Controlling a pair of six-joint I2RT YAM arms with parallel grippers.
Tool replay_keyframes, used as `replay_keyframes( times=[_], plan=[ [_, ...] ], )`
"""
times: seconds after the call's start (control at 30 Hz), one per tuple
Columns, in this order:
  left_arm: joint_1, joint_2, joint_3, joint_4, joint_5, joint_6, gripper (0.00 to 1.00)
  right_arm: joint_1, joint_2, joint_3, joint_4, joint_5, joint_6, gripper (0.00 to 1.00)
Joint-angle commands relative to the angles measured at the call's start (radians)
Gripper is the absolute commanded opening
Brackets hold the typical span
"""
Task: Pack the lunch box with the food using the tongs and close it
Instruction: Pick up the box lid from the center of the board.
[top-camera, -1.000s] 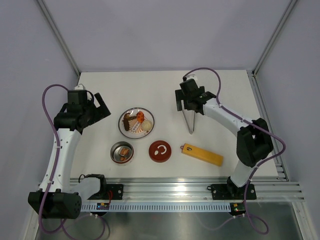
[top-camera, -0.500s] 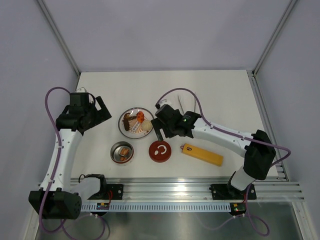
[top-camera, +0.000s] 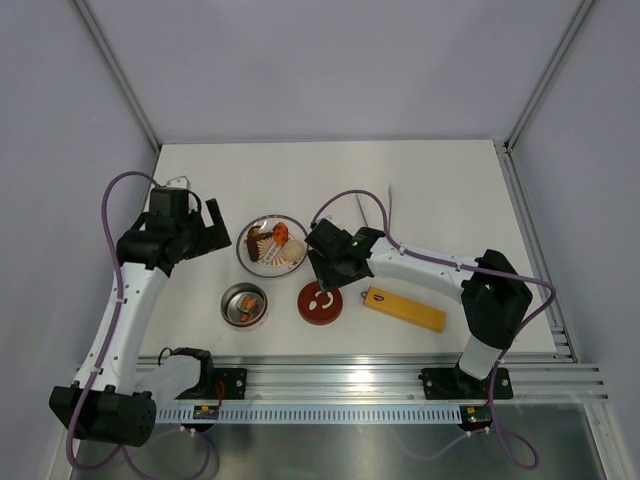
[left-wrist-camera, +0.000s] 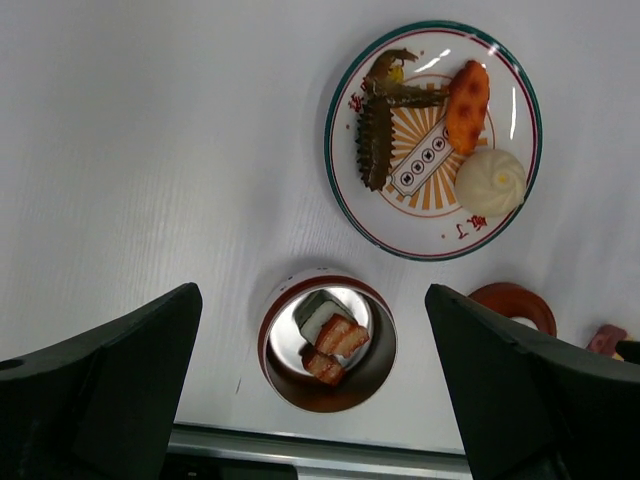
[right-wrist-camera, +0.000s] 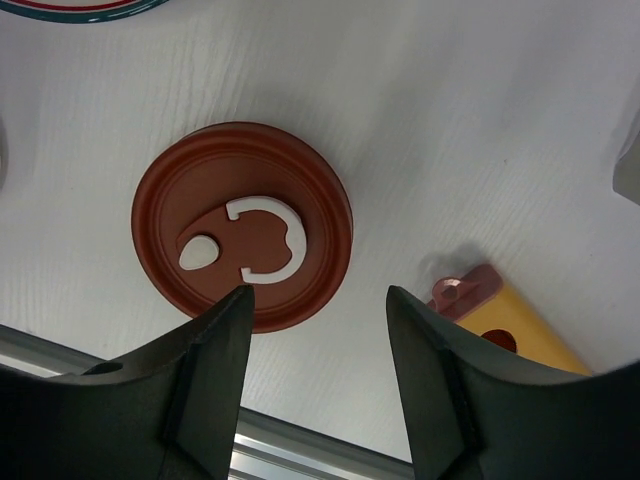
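Right pincer (right-wrist-camera: 318, 300) swung off tongs (top-camera: 388, 205) (thin streak, probably them, upper centre of table (top-camera: 450, 180)); now above lid (right-wrist-camera: 243, 225), fingers half spread, narrowing, nothing pinched. Left pincer (left-wrist-camera: 310, 292) spread wide over lunch box (left-wrist-camera: 268, 335), frame bottom. Food (left-wrist-camera: 490, 182) remains on plate (left-wrist-camera: 330, 140): closing seems premature.

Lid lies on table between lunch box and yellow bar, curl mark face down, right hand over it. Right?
No: the right wrist view shows the curl mark on the lid facing up. Rest holds: between lunch box and yellow bar, right hand over it.
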Motion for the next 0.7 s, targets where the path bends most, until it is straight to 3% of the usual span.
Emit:
replay_keyframes(
  times=[0.0, 0.2, 0.43, 0.57, 0.67],
  plan=[
    [-0.097, 0.005, 0.056, -0.016, -0.026, 0.066, 0.99, -0.002, -0.031, 0.002, -0.013, 0.013, 0.026, 0.62],
    [-0.347, 0.052, 0.055, -0.022, 0.032, 0.142, 0.99, -0.117, -0.129, -0.035, -0.063, 0.106, 0.005, 0.65],
    [-0.689, 0.242, 0.095, -0.068, -0.040, 0.187, 0.99, -0.480, -0.322, -0.127, -0.112, 0.049, -0.001, 0.79],
    [-0.768, 0.348, 0.093, -0.012, -0.011, 0.201, 0.99, -0.613, -0.404, -0.168, -0.101, 0.003, 0.000, 0.81],
    [-0.794, 0.436, 0.108, 0.016, 0.007, 0.215, 0.94, -0.642, -0.447, -0.196, -0.095, -0.005, 0.002, 0.82]
  ],
)
